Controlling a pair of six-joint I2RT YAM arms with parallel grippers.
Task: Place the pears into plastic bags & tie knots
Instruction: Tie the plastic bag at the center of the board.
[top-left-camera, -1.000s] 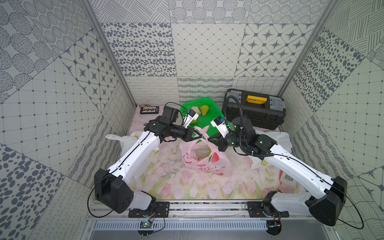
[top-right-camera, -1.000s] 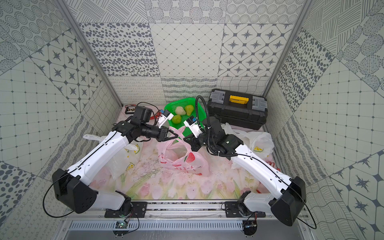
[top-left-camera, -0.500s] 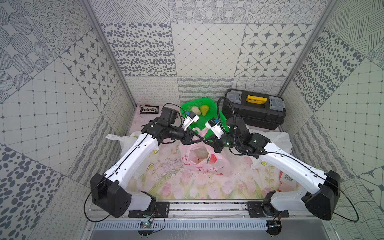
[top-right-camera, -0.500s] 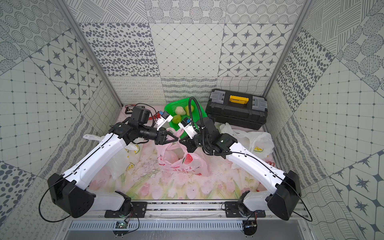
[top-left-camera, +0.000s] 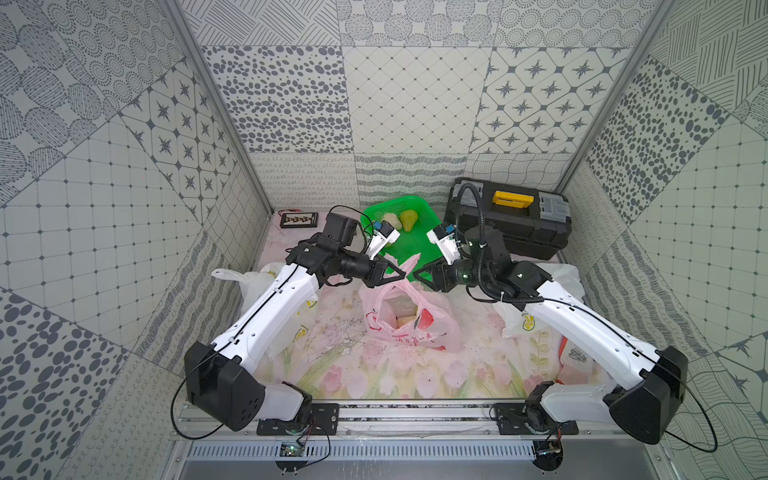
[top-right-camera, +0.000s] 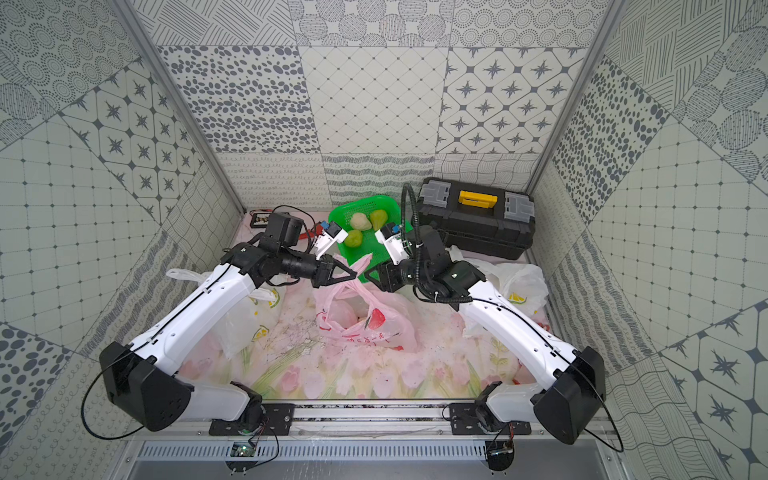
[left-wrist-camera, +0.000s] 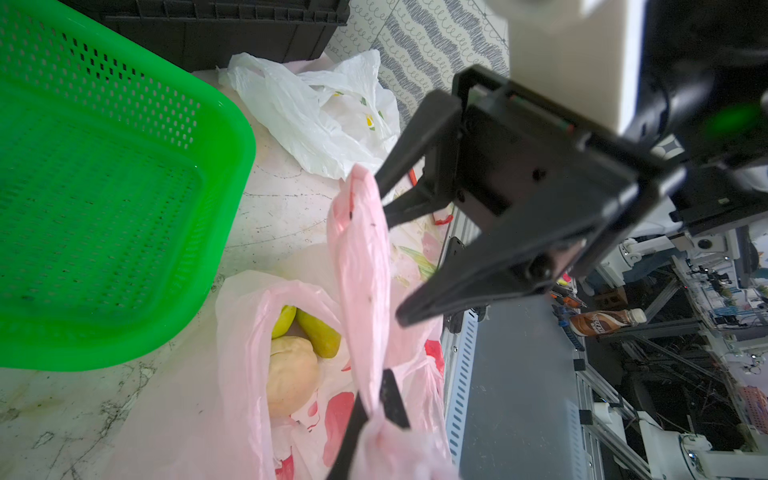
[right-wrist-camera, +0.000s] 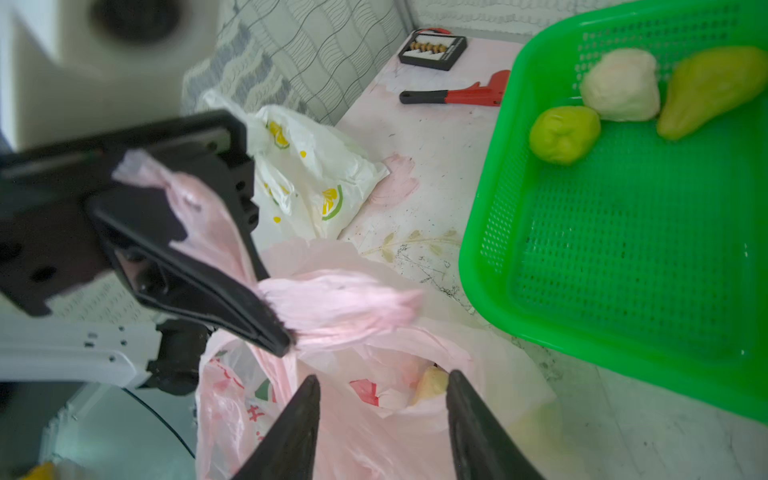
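Left wrist view is showing the left gripper pressing its fingers together on a twisted handle of the pink bag, and that handle is standing up taut between the 2 arms. Facing it, the right gripper is hanging with its jaws spread and gripping nothing. Its tips are flanking the raised handle, but whether they are touching it cannot be told. The bag is sitting on the flowered table, just beside the green basket, with its mouth gaping. Inside the bag, a cream pear is lying against a yellow-green pear. In the basket, 3 more pears are resting together. White lemon-print bags are lying crumpled on either side, 1 beside each arm, the right one near the black toolbox.
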